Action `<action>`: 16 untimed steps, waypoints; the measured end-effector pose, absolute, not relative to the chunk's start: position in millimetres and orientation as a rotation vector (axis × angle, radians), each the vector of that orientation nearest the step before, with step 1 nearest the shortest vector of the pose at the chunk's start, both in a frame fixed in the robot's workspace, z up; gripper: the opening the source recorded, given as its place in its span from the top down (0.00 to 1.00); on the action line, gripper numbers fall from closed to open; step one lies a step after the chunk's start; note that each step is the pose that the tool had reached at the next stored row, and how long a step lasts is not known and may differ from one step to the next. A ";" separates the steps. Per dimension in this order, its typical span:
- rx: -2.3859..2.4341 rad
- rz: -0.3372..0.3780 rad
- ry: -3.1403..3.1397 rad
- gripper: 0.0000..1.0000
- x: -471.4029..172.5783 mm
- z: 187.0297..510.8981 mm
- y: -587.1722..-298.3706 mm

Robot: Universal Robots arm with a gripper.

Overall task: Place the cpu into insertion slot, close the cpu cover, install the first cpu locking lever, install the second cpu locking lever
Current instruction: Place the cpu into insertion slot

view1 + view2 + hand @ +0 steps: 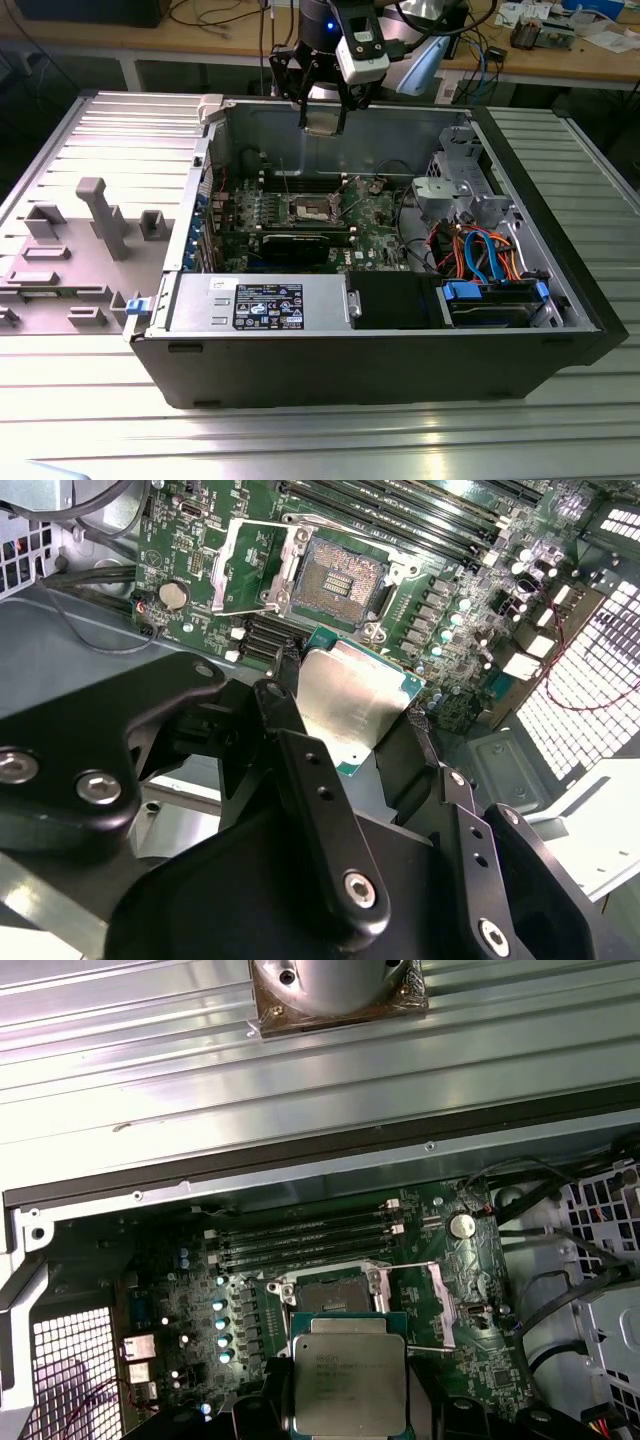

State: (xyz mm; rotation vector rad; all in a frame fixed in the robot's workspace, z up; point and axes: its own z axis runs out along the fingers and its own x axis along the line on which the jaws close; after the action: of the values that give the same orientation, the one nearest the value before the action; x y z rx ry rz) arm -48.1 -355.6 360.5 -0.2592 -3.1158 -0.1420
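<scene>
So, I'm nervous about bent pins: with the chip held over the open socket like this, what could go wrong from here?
The black pincer grips the flat silver-grey square cpu by its edges, apart from the dark square insertion slot; a slip could drop it onto the exposed contacts. The silvery cpu cover frame lies open beside the slot, so the pincer might snag it descending.

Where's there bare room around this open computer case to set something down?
Bare: the ribbed metal tabletop on the near side of the black open computer case. Crowded: the grey moulded panel at the exterior view's left, orange and blue cables inside, the gripper holding the silver-grey square cpu overhead.
</scene>
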 end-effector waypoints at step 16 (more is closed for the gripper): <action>-0.302 -0.142 -3.113 0.45 -48.1 360.4 -355.6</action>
State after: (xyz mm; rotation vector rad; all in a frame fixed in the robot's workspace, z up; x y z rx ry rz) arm -48.1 -355.6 360.4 -0.3021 -3.1131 -0.1423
